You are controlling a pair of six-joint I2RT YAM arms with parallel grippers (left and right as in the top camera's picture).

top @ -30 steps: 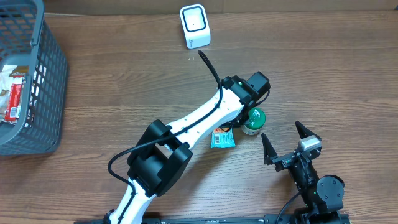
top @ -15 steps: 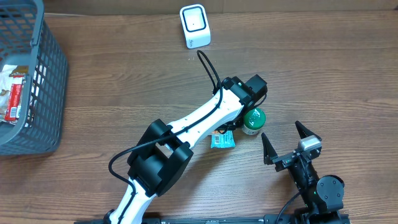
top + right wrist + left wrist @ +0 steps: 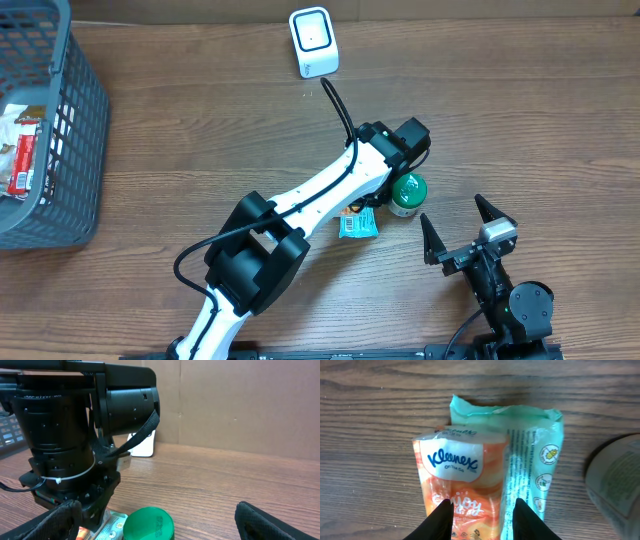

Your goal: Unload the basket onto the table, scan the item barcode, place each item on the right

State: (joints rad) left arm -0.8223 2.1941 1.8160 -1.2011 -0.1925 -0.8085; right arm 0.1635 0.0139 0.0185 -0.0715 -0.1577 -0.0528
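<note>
An orange Kleenex tissue pack (image 3: 455,475) lies on the wooden table, partly on top of a teal packet (image 3: 535,460). My left gripper (image 3: 482,502) hovers over the orange pack, jaws apart, one finger over the pack's left part and the other past its right edge. In the overhead view the left wrist (image 3: 395,150) hides most of the orange pack and only a bit of it shows beside the teal packet (image 3: 358,224). The white scanner (image 3: 313,42) stands at the table's far edge. My right gripper (image 3: 465,225) is wide open near the front, holding nothing, with both fingertips (image 3: 65,517) apart.
A green-lidded can (image 3: 407,193) stands right beside the packets, between the two grippers, and is also seen from the right wrist (image 3: 148,524). A grey basket (image 3: 50,150) with several packets sits at the far left. A cardboard wall (image 3: 240,400) lines the back.
The left jaws have spread apart around the orange pack. The left arm has hardly shifted and the right arm has not moved.
</note>
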